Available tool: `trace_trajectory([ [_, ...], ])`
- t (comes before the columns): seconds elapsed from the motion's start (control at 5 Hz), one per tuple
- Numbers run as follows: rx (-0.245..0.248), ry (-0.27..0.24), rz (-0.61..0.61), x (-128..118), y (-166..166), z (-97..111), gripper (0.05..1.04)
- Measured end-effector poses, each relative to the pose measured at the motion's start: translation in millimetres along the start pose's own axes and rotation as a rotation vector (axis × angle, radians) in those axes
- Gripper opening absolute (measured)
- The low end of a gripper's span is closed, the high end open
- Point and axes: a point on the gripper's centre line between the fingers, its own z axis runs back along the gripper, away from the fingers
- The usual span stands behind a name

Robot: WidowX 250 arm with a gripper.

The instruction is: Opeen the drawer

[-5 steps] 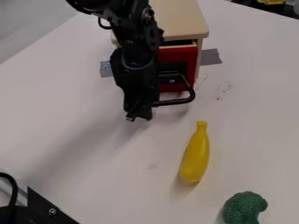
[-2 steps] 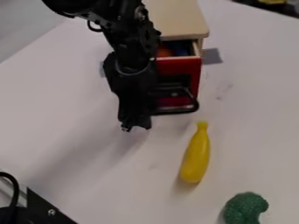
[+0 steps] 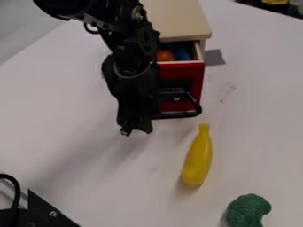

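Drawer [image 3: 184, 71] is standing open, looks mostly done.
Gripper [image 3: 135, 129] is hanging by handle [image 3: 180, 115]; can't tell jaw state. Probably just backing off left.

The arm [image 3: 127, 46] hid the nine-o'clock side of the red drawer [image 3: 186, 72]. Edges cropped the cabinet [image 3: 177, 20] at twelve o'clock and the broccoli [image 3: 248, 209] at five. The blue thing [image 3: 183, 51] inside was too blurred to name.

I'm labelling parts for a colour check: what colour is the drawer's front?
Red, as the camera view shows on the drawer's front.
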Motion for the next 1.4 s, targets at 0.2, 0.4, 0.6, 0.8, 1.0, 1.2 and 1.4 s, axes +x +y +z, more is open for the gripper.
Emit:
trace_trajectory([
  [0.2,0.002,0.0,-0.009,-2,4,0,0.34],
  [0.4,0.01,0.001,-0.013,-2,8,-1,0.34],
  [0.6,0.015,0.002,-0.022,-4,10,-1,0.34],
  [0.8,0.02,0.002,-0.029,-6,14,-3,0.34],
  [1.0,0.025,0.002,-0.039,-7,19,-5,0.34],
  [1.2,0.023,0.003,-0.045,-9,22,-4,0.34],
  [1.4,0.027,0.004,-0.055,-10,27,-4,0.34],
])
